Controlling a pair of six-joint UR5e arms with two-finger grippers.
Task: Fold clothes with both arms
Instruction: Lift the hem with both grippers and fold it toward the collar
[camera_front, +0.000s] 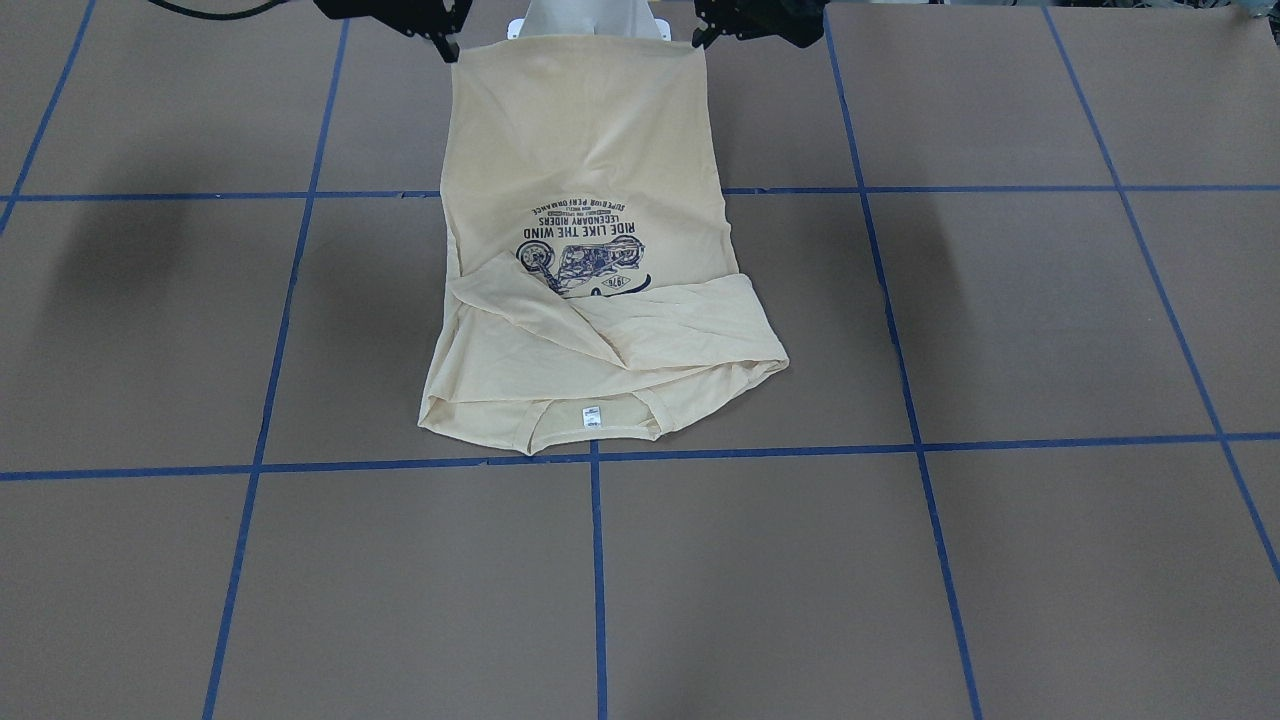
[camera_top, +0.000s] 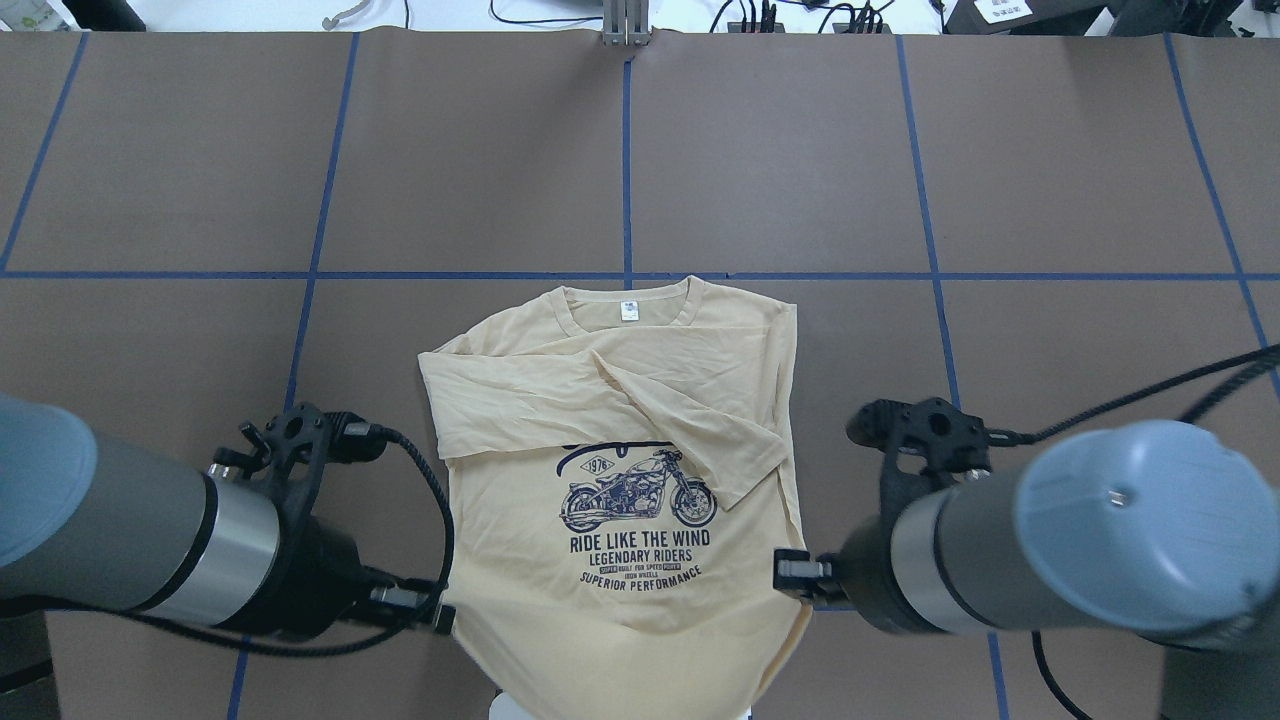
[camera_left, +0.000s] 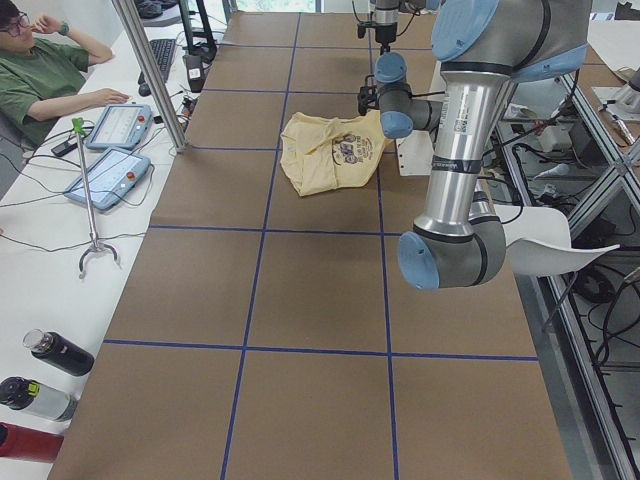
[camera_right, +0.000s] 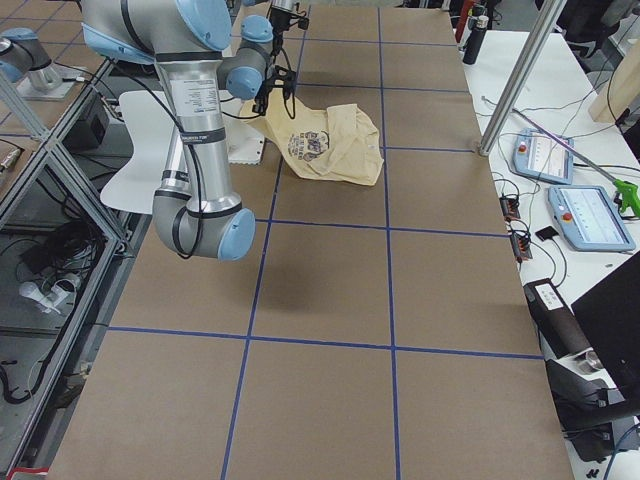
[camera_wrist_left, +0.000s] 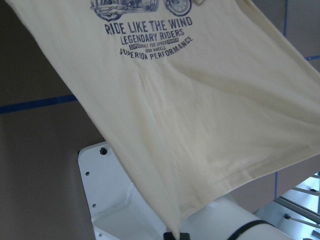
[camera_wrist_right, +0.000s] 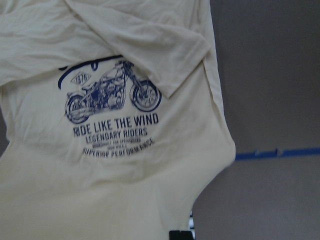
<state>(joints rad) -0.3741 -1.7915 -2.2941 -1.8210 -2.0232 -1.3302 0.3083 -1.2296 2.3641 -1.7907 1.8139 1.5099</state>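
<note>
The left claw (camera_top: 442, 617) is clamped on the near left corner of the hem and the right claw (camera_top: 787, 572) on the near right corner. They are level with each other and well apart, so the hem edge (camera_wrist_left: 240, 175) of the pale cream-yellow long-sleeved knit shirt (camera_top: 610, 620) is stretched between them. Each wrist view shows the cloth narrowing down to a black fingertip. From both claws the garment runs straight forward, away from the robot: its long axis goes hem to collar, about in line with the middle blue tape line (camera_top: 627, 150). The hem end hangs raised above the white metal pedestal base (camera_wrist_left: 115, 200). The collar half lies flat on the brown paper-covered surface (camera_top: 800, 180), print side up, with the ribbed neckline (camera_top: 628, 298) and its small white label (camera_top: 629, 311) at the far end. The navy motorcycle print (camera_top: 638, 497) sits between, partly covered by the sleeves (camera_top: 520, 405) crossed over the chest. Neither arm is nearer: the grey-and-silver left arm (camera_top: 130, 540) and right arm (camera_top: 1050, 540) flank the cloth evenly, each at its own corner. The coming move, I judge, is to carry the hem forward over the print toward the neckline, both claws in step so the fold falls square across the long axis. By count: one shirt, two sleeves folded in, one print, one label, two arms, two claws.
</note>
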